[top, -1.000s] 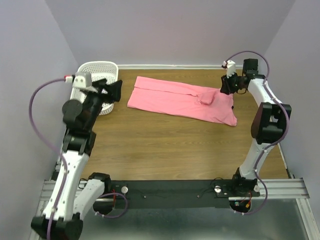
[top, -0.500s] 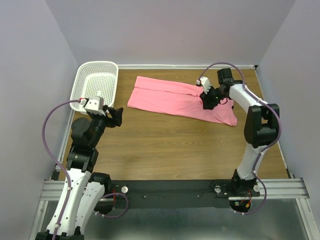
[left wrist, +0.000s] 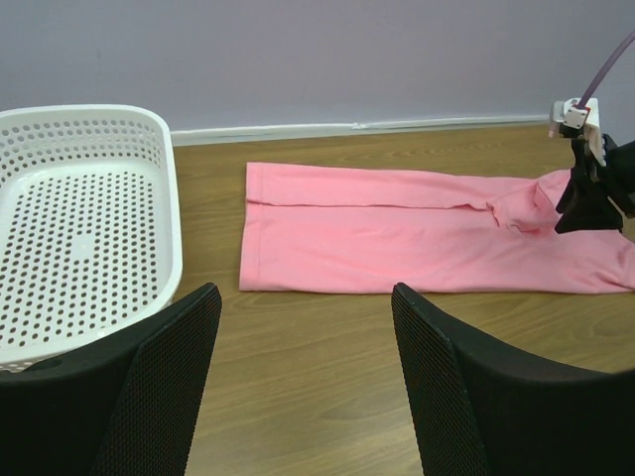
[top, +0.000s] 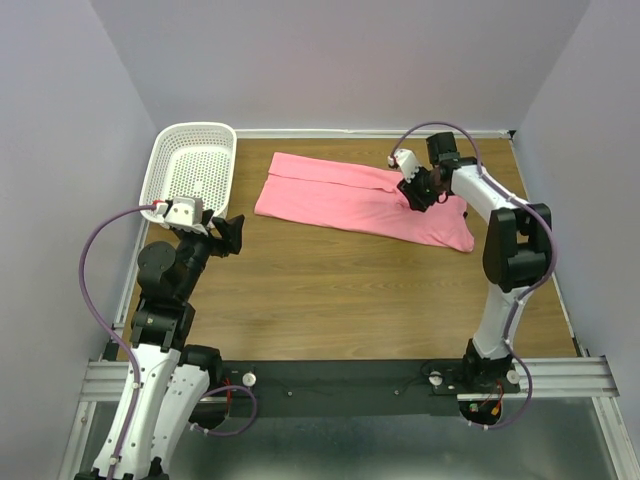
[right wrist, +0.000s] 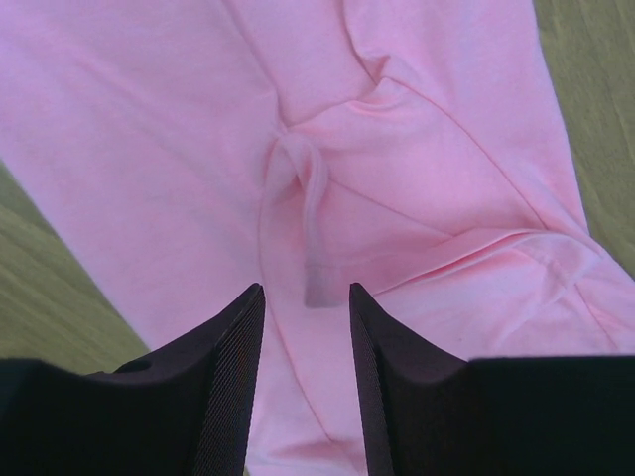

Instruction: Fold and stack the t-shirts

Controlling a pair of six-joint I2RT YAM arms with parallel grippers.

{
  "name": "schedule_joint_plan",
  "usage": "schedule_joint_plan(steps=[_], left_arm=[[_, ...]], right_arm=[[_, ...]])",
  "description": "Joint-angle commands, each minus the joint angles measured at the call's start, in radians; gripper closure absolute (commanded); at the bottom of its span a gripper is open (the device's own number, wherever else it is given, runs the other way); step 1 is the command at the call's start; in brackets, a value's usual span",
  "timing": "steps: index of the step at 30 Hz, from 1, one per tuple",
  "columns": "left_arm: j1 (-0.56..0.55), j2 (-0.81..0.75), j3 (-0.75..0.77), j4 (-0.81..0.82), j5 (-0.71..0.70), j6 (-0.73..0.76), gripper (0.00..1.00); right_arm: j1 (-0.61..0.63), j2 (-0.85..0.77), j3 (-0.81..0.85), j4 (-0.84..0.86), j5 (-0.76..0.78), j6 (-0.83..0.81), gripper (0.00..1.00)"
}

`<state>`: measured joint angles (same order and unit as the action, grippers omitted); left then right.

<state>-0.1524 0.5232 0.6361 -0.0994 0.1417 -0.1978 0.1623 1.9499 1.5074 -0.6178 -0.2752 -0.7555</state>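
Note:
A salmon-pink t-shirt [top: 340,200] lies flat across the far half of the wooden table, folded into a long band. A small bunched ridge of its fabric [right wrist: 303,193] rises near its right end. My right gripper [top: 416,196] is down on the t-shirt [right wrist: 179,139] at that ridge. Its jaws stand apart, and the end of the ridge lies just beyond the tips of the right gripper [right wrist: 306,290], unclamped. My left gripper [top: 232,232] hovers open over bare wood near the table's left side, facing the t-shirt [left wrist: 397,243]. Nothing is between the fingers of the left gripper [left wrist: 306,296].
A white perforated plastic basket [top: 195,128] stands at the back left corner, just left of the shirt, and shows in the left wrist view as the basket [left wrist: 171,213]. Purple walls close in the table [top: 330,290] on three sides.
My right gripper has shifted slightly left from the shirt's right end onto the shirt's bunched ridge. My left arm has drawn back from the basket toward the near left.

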Motion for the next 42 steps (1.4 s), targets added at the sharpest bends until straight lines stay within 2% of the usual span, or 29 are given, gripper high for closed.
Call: schedule_joint_plan(steps=[1,4,5,6,7,10,17,18,20,21,23,27,30,31,32,34,38,42], left_arm=[[0.004,-0.005,-0.010,0.013,-0.008,0.012,0.22],[0.004,-0.005,-0.010,0.013,-0.010,0.011,0.22],[0.004,-0.005,-0.012,0.012,-0.011,0.011,0.22],[0.004,-0.005,-0.010,0.013,-0.011,0.012,0.22],[0.004,-0.005,-0.012,0.013,-0.010,0.012,0.22],[0.004,-0.002,-0.013,0.017,-0.007,0.012,0.22],[0.004,0.011,-0.010,0.014,-0.005,0.012,0.22],[0.004,0.012,-0.012,0.013,-0.005,0.012,0.22],[0.005,0.011,-0.013,0.012,-0.008,0.012,0.22],[0.004,0.012,-0.013,0.012,-0.008,0.011,0.22],[0.004,0.012,-0.012,0.012,-0.008,0.011,0.22],[0.004,0.015,-0.015,0.013,-0.004,0.011,0.22],[0.004,0.017,-0.015,0.015,0.002,0.011,0.22],[0.004,0.012,-0.015,0.017,0.006,0.011,0.22],[0.004,0.012,-0.013,0.017,0.009,0.011,0.22],[0.004,0.006,-0.016,0.023,0.018,0.011,0.22],[0.004,0.004,-0.018,0.030,0.036,0.012,0.22],[0.004,0.008,-0.018,0.029,0.041,0.012,0.22]], right_arm=[[0.017,0.061,0.054,0.026,0.083,0.012,0.55],[0.028,0.096,0.074,0.026,0.108,0.002,0.62],[0.029,0.096,0.079,0.026,0.113,0.002,0.69],[0.034,0.106,0.089,0.026,0.114,0.002,0.82],[0.039,0.110,0.097,0.027,0.123,0.002,0.88],[0.055,0.130,0.138,0.035,0.152,0.001,1.00],[0.123,0.276,0.344,0.052,0.269,0.013,0.98],[0.138,0.303,0.376,0.058,0.309,0.021,0.95],[0.151,0.374,0.462,0.072,0.384,0.057,0.53],[0.152,0.392,0.483,0.072,0.404,0.070,0.27],[0.152,0.408,0.499,0.085,0.456,0.109,0.00],[0.129,0.290,0.378,0.188,0.485,0.198,0.00],[0.034,0.152,0.273,0.219,0.337,0.382,0.00],[-0.005,0.120,0.236,0.217,0.157,0.469,0.00],[-0.089,0.057,0.190,0.219,0.080,0.504,0.00],[-0.157,0.011,0.058,0.217,-0.072,0.551,0.00],[-0.295,-0.020,-0.096,0.220,-0.148,0.573,0.07],[-0.362,0.020,-0.116,0.224,-0.196,0.634,0.16]])
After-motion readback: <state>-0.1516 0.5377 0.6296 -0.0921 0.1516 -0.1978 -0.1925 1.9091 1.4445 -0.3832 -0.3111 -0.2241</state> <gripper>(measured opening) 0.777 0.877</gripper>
